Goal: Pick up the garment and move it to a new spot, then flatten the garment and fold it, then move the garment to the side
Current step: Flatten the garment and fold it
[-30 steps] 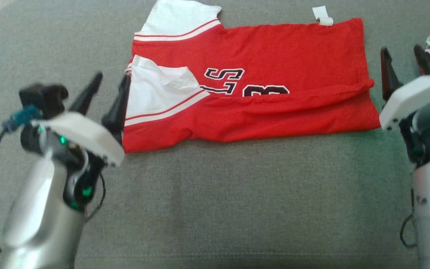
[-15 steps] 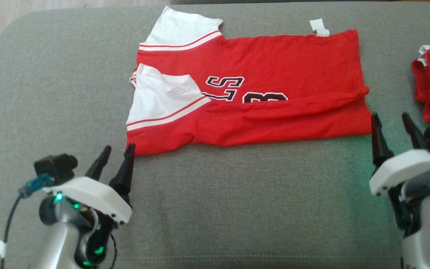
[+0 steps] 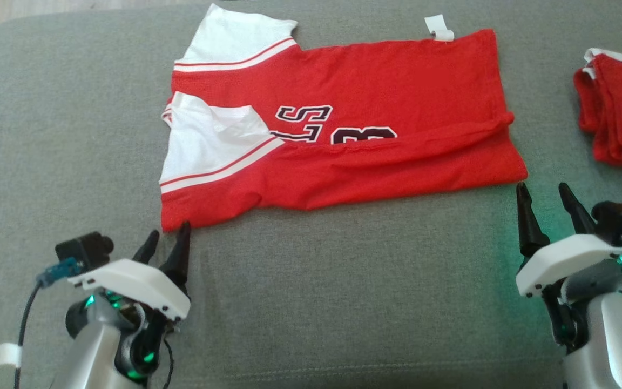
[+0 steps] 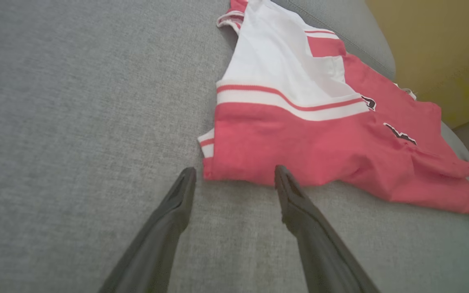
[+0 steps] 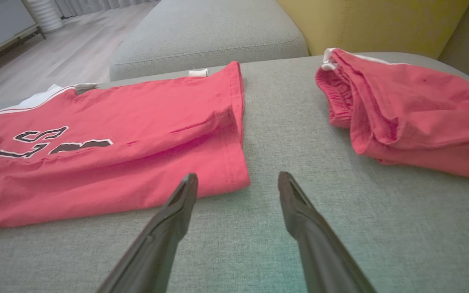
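The garment (image 3: 376,81) is a red jersey with white sleeves and dark lettering. It lies flat on the grey cushion (image 3: 343,302), folded lengthwise, sleeves to the left. My left gripper (image 3: 169,229) is open, and its fingertips are just short of the garment's near left corner. In the left wrist view that gripper (image 4: 234,170) frames the red hem of the garment (image 4: 299,138). My right gripper (image 3: 541,187) is open and sits just below the near right corner. In the right wrist view its (image 5: 237,176) fingers straddle the corner of the garment (image 5: 136,134). Neither gripper holds anything.
A second red garment (image 3: 621,113) lies bunched at the cushion's right side, also seen as a red heap (image 5: 413,106). A white tag (image 3: 439,28) sticks out at the jersey's far edge. A yellow backrest (image 5: 381,20) stands behind, with wood floor (image 5: 75,40) beyond the cushion.
Both grippers have drawn back from the jersey's side edges to its near corners, still open. The head view has shifted. The jersey itself lies as before.
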You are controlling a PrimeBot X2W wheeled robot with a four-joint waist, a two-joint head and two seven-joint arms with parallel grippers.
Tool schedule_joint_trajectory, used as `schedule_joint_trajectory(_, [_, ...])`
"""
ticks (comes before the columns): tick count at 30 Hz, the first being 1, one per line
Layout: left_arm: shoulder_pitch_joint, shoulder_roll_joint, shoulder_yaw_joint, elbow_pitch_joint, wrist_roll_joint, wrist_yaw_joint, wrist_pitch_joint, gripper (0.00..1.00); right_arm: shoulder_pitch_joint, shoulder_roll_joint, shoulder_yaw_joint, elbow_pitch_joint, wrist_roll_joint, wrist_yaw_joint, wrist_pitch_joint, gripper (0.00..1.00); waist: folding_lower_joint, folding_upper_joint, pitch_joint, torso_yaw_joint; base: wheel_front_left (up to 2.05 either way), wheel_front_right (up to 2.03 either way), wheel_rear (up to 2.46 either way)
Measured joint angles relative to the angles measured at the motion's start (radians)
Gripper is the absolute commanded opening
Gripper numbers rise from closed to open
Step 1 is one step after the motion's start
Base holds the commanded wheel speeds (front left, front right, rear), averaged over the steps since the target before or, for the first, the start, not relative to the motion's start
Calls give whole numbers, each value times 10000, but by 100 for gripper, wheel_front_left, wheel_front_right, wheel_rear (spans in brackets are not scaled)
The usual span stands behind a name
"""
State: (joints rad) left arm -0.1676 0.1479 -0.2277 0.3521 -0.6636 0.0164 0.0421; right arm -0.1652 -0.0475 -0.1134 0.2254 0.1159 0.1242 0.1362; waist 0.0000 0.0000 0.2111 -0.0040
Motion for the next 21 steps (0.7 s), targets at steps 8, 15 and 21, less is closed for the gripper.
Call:
schedule_joint_trajectory(8, [-706, -199, 176, 869, -410, -174, -96, 100, -548, 0, 79, 464, -2, 0, -148, 100, 1, 0, 296, -167, 0, 0, 0])
schedule_joint_trajectory(15, [-1267, -274, 205, 1356, -460, -280, -178, 0, -999, 0, 48, 1101, -31, 0, -176, 100, 1, 0, 567, -179, 0, 0, 0])
schedule_joint_trajectory(21, [-1362, -364, 119, 1375, -518, -487, -351, 0, -1608, 0, -173, 1992, -102, 0, -178, 100, 1, 0, 724, -66, 0, 0, 0])
